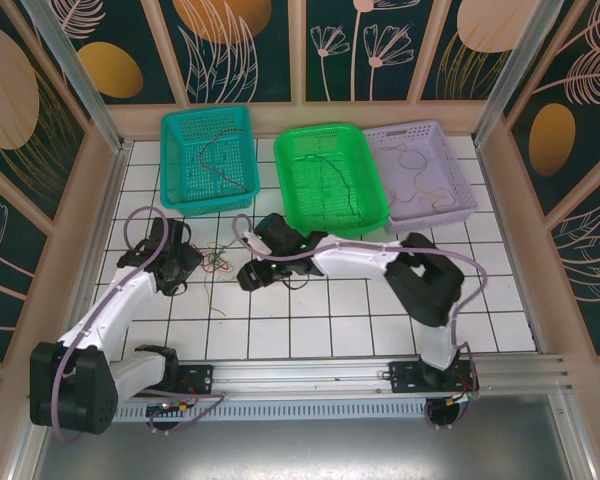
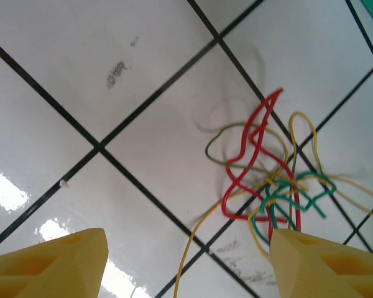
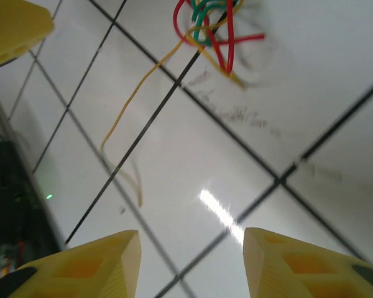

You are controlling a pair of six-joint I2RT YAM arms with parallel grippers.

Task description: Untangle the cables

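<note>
While the left gripper (image 2: 188,239) and right gripper (image 3: 189,234) are both part open and empty, the left should pinch only the red cable (image 2: 266,105) just ahead of one fingertip (image 2: 292,249).

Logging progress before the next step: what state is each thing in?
Red, green and yellow thin wires: tangled on white tiles.
Left claw: open.
Right claw: open.
Teal plastic basket: holds a brown wire.
Green plastic basket: holds a black wire.
Lavender plastic basket: holds a tan wire.
</note>
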